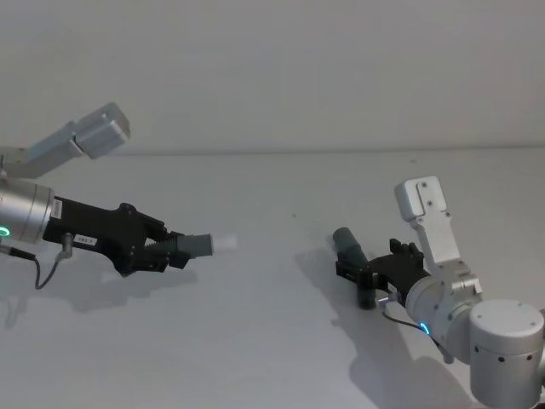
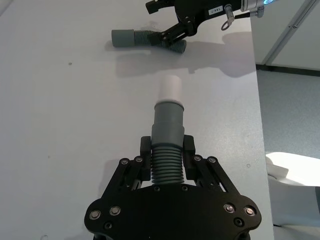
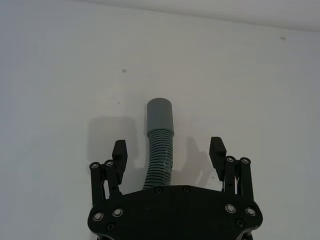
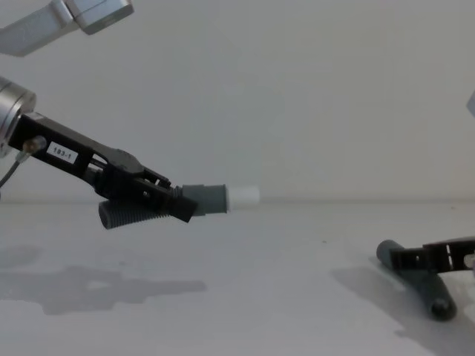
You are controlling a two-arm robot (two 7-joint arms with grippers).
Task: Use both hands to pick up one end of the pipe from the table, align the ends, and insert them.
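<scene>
Clamping the shorter piece by its ribs, my left gripper holds it clear above the table, white plug thrust out ahead so that end is free for mating. On the table lies the longer piece — my right gripper hangs over it, fingers spread either side, gripping nothing, its cuff poking out beyond them — placed, I judge, to close and lift

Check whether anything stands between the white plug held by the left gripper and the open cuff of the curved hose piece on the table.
Nothing visible does. Bare table lies between the left gripper's white plug and the cuff; the open right gripper straddles the ribs behind the cuff.
</scene>
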